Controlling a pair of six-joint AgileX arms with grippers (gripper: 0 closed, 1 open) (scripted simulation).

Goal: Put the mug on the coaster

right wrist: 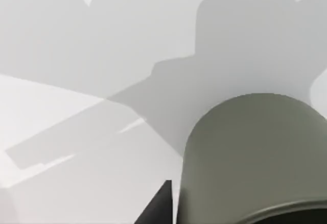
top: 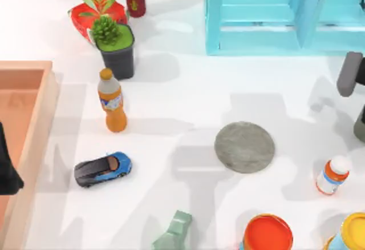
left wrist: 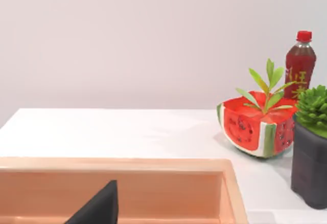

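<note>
The coaster (top: 244,146) is a flat mottled grey disc lying right of the table's centre, with nothing on it. The grey-green mug (top: 360,125) shows partly at the top view's right edge, just below my right arm (top: 349,73). In the right wrist view the mug (right wrist: 255,157) looms close with its dark rim nearest the camera. My right gripper (right wrist: 173,211) holds it, one dark finger (right wrist: 157,208) pressed to its outer wall and the other hidden. My left gripper (top: 7,176) is parked over the wooden tray at the far left.
Wooden tray (top: 34,119) at left. An orange bottle (top: 112,101), blue toy car (top: 102,169), potted plant (top: 117,47) and watermelon planter (top: 94,16) stand left of centre. White bottle (top: 332,174), orange-topped container (top: 268,234) and yellow-topped container (top: 351,233) crowd the front right. Turquoise cabinet (top: 274,13) at back.
</note>
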